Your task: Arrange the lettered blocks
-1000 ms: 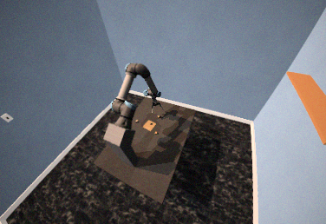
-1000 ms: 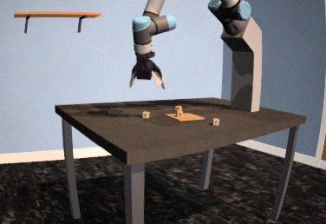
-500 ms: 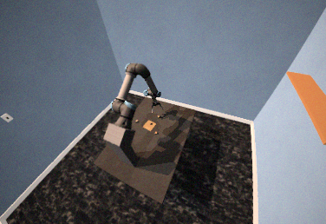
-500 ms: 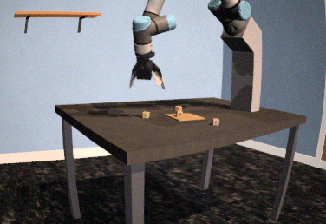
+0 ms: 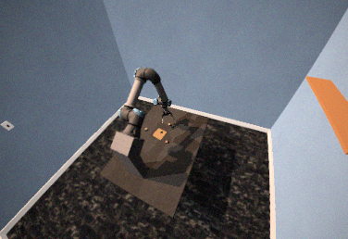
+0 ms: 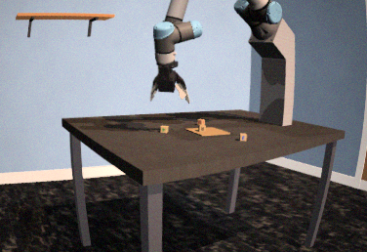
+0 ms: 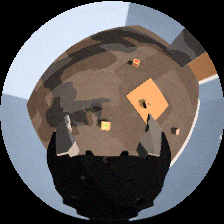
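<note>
The blue-marked block (image 5: 146,129) (image 6: 243,137) (image 7: 175,131) is sitting nearest the desk's (image 5: 139,194) (image 6: 112,145) (image 7: 112,142) front edge; 1 block (image 6: 202,128) (image 7: 143,104) is resting on the mat (image 5: 156,135) (image 6: 217,133) (image 7: 157,102). The green-marked block (image 5: 169,124) (image 6: 164,129) (image 7: 105,125) is lying toward the left corner, the red-marked block (image 5: 167,142) (image 6: 201,122) (image 7: 136,62) toward the back edge. The claw (image 5: 167,119) (image 6: 169,99) (image 7: 108,114) is hovering wide.

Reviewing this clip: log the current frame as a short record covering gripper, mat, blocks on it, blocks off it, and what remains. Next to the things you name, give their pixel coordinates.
gripper: open, above the table, holding nothing; gripper (image 5: 167,117) (image 6: 170,99) (image 7: 108,114)
mat: orange mat (image 5: 156,136) (image 6: 218,133) (image 7: 157,94), lying on the table (image 5: 159,199) (image 6: 112,143) (image 7: 112,92)
on mat: one block (image 5: 161,132) (image 6: 202,128) (image 7: 143,104)
off mat: three blocks, apart from one another
letters: too small to read
task state: row not built
</note>
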You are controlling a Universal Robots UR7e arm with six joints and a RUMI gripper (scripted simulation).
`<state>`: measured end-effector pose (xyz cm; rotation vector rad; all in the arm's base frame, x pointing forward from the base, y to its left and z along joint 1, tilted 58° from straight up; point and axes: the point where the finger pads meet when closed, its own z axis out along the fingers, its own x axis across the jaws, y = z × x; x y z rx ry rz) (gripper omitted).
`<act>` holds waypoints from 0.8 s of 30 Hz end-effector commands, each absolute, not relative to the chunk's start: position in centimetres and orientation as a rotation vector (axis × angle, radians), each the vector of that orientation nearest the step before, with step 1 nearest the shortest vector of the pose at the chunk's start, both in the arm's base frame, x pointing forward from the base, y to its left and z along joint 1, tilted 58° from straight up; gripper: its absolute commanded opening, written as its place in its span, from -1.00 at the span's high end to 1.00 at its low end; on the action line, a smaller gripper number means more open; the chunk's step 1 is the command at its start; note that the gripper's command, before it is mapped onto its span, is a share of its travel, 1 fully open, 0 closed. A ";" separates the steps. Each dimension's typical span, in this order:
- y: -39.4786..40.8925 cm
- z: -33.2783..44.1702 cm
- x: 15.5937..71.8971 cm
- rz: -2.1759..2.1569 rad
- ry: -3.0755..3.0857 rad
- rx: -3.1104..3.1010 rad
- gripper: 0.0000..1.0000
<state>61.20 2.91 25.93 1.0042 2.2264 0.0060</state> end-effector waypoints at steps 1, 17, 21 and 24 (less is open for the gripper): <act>1.1 22.5 60.4 0.008 2.226 1.004 -1.00; -4.6 10.4 53.3 0.009 2.226 1.003 -1.00; -5.3 8.4 51.1 0.008 2.224 1.002 -1.00; -5.6 7.6 50.1 0.008 2.223 1.001 -1.00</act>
